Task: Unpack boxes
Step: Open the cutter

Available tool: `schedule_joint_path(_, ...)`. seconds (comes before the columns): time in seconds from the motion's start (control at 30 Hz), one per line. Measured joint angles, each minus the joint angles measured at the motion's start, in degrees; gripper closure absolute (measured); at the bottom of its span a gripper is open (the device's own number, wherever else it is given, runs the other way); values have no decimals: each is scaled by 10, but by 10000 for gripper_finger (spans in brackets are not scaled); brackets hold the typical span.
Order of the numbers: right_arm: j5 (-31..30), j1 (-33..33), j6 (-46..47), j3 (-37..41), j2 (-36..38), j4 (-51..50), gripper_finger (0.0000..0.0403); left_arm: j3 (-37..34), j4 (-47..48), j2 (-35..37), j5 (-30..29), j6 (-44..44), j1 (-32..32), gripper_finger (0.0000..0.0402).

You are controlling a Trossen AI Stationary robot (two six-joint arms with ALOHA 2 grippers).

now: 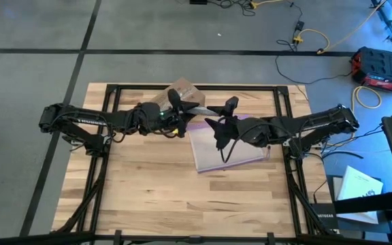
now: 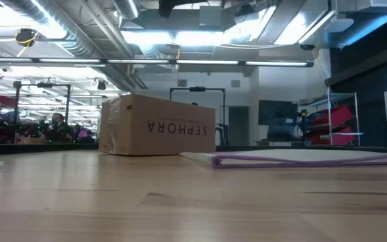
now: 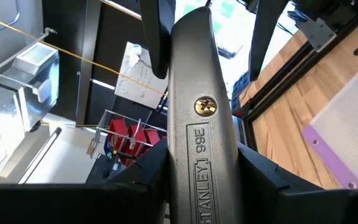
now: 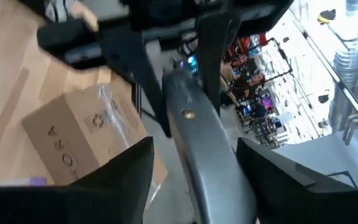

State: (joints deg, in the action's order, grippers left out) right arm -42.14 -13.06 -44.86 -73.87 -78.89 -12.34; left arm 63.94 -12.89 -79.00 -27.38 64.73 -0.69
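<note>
both arms meet above the desk (image 1: 148, 197), passing the knife (image 3: 204, 124): left fingers (image 3: 160, 50) clench it, right fingers (image 4: 135, 174) released; the box (image 1: 182, 92) at twelve o'clock awaits cutting.

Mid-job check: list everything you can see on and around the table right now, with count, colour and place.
box: one, brown cardboard, far edge of table, closed.
plastic bag: one, clear with purple edge, flat at table centre-right.
utility knife: one, grey metal, held above the table between the arms.
case: one, red and black, on the floor far right.
left gripper: shut on the knife.
right gripper: fingers either side of the knife.
</note>
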Motion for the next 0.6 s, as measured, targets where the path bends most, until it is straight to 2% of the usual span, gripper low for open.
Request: schedule_joint_path(0.6, 119, 70, 3, 0, -16, 20, 195, 0, 2, -1, 16, -8, 2, 282)
